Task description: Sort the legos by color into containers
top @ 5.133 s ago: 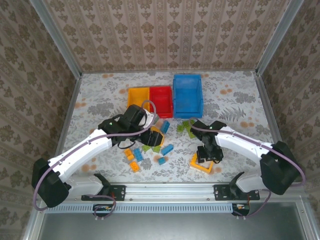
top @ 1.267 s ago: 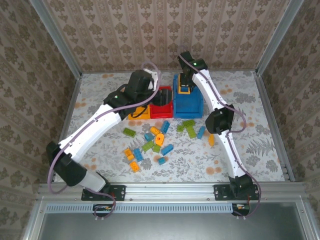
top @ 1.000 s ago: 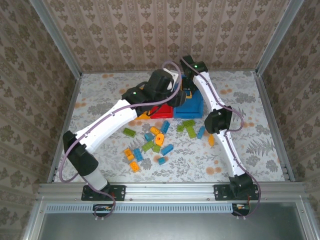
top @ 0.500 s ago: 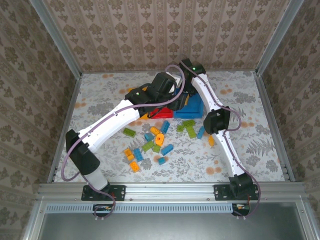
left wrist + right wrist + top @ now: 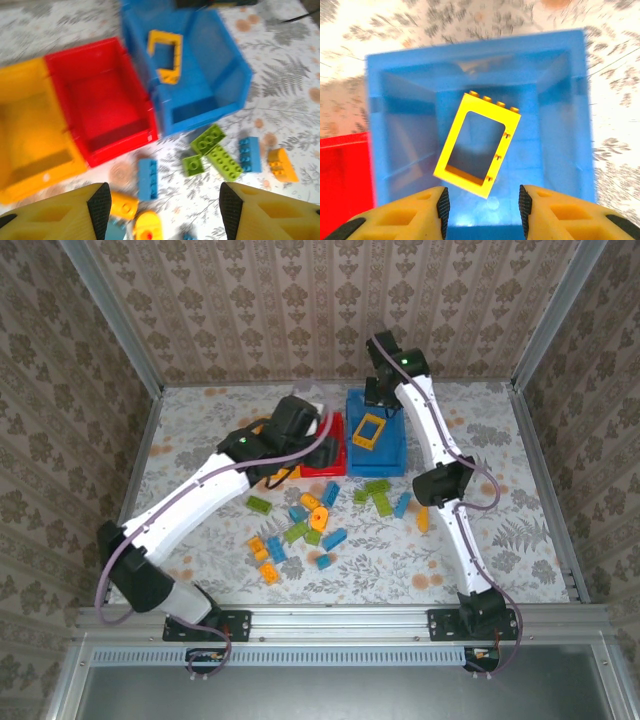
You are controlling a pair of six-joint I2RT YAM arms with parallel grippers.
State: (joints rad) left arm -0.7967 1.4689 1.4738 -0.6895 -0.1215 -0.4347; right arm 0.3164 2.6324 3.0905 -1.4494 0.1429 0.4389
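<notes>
In the blue bin point(image 5: 392, 455), at the back of the table point(image 5: 490, 450), lies the frame point(image 5: 363, 440). It is yellow and rests on the bin floor, skewed to the walls. The right wrist view shows the frame point(image 5: 501, 150) mid-floor in the blue bin point(image 5: 405, 130), touching no wall.

The right gripper point(image 5: 482, 207) hangs over the far end of that bin. Its fingers point(image 5: 435, 215) are partly spread with nothing between them. The right arm point(image 5: 430, 430) reaches far back over the table.

The left gripper point(image 5: 162, 210) is also spread and empty, fingers point(image 5: 75, 215) apart. It hovers over the table on the near side of the bins. The left arm point(image 5: 190, 500) crosses in front of the red bin point(image 5: 328, 455).

In the left wrist view the red bin point(image 5: 100, 100) sits against the left side of the blue bin point(image 5: 235, 65), with the yellow bin point(image 5: 25, 125) against the red bin's left side. The frame point(image 5: 170, 76) shows near the blue bin's left wall.

Loose bricks point(image 5: 310, 525) lie scattered on the table in front of the bins. Green bricks point(image 5: 222, 162) are clustered just in front of the blue bin, with a blue brick point(image 5: 250, 154) and an orange brick point(image 5: 282, 165) to their right. Another blue brick point(image 5: 148, 177) lies in front of the red bin, and more orange ones point(image 5: 122, 204) lie between the left fingers. A lone green brick point(image 5: 259, 504) lies apart to the left.
</notes>
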